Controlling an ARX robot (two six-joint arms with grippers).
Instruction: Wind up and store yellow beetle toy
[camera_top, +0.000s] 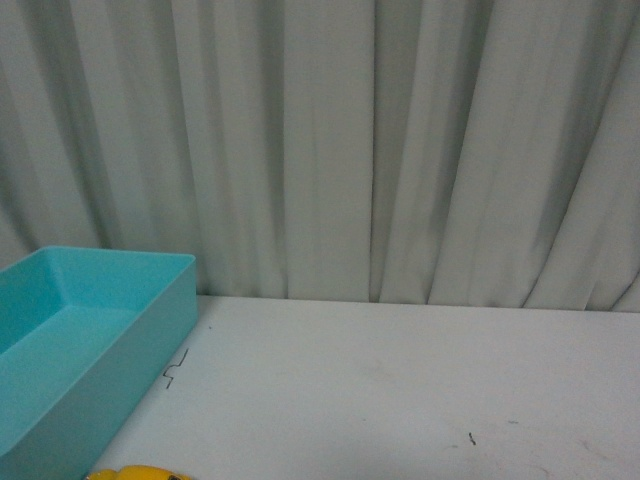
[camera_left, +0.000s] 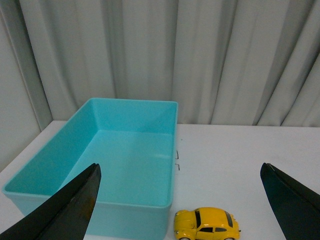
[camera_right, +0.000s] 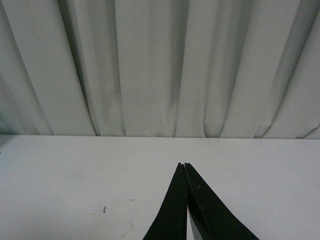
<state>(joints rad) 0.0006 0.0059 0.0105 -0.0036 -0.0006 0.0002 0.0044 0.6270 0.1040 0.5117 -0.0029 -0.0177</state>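
A pale grey-white curtain (camera_top: 320, 140) hangs in deep vertical folds across the whole background of all three views. Below it lies a flat white surface (camera_top: 400, 390), lightly scuffed.

On the robot's left side of the surface sits an open turquoise bin (camera_top: 150, 330), rectangular, with plain walls. Nothing shows inside it in the left wrist view.

The left hand (camera_left: 180, 170) is spread wide. Its two black fingers (camera_left: 70, 210) show at opposite edges of the left wrist view, far apart, with nothing between them in their grip. They hang above the surface, short of the bin's near wall.

The right hand (camera_right: 183, 167) is closed. Its two black fingers meet at their tips in the right wrist view and hold nothing. It is over a bare stretch of the white surface, well apart from the bin.

The yellow beetle toy (camera_left: 206, 224) stands upright on its wheels on the surface, outside the bin, just beside the corner of the bin's near wall. It is side-on to the left wrist camera, with dark windows and silver hubs showing. Neither hand touches it. In the front view only its yellow roof peeks in at the lower edge.

A thin dark scribble (camera_top: 175, 368) marks the surface just beside the bin's long wall. A tiny dark speck (camera_top: 471, 438) lies further to the robot's right.
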